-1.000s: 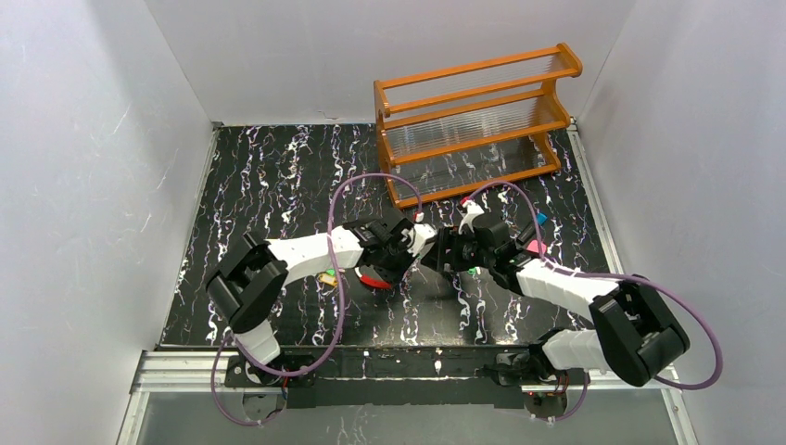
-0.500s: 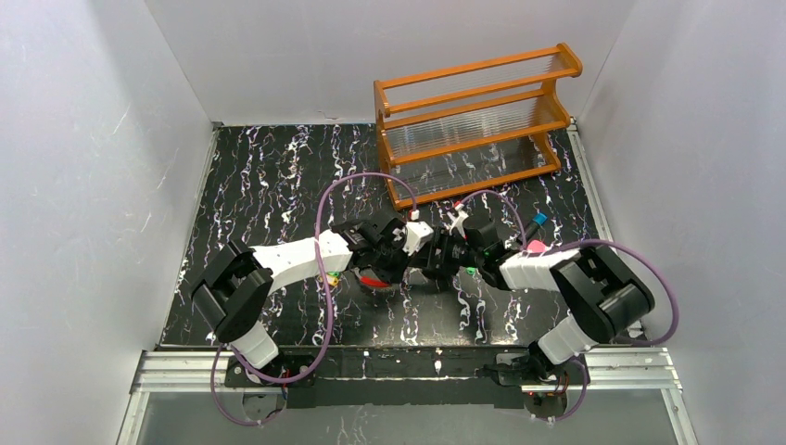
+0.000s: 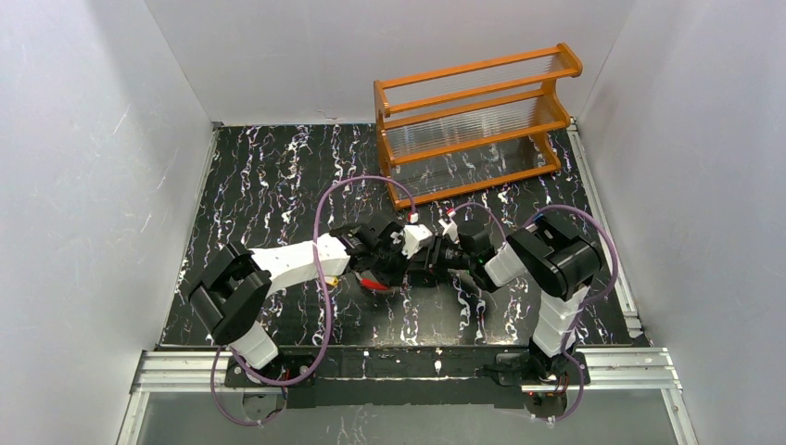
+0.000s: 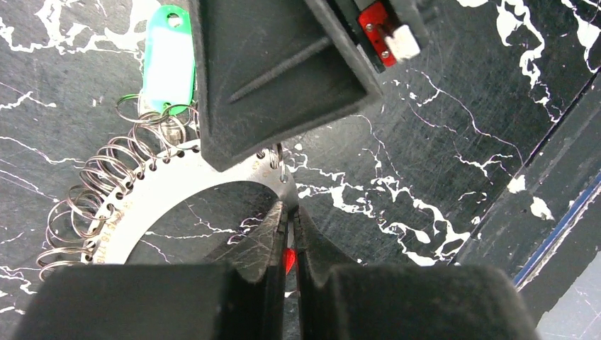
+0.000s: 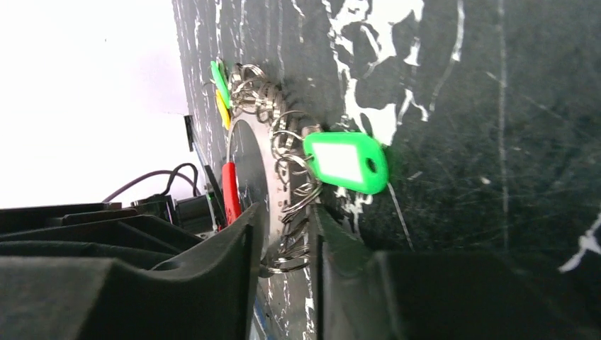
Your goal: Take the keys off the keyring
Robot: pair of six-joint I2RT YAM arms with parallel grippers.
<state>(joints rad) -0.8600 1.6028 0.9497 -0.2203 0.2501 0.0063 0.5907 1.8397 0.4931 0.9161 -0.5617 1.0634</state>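
While the left gripper is clenching the keyring rim between its jaws, the right gripper is straddling the loops, the green key lying just beyond its jaw tips; whether it is pinching cannot be told. Risk: jaws snagging several loops and dragging the keyring from the left grip.

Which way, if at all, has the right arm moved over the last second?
Yes. The right arm has folded in: its elbow swung left and away from the table's near edge, toward the wooden rack.

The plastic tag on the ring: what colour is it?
Green tag, white window; right wrist view.
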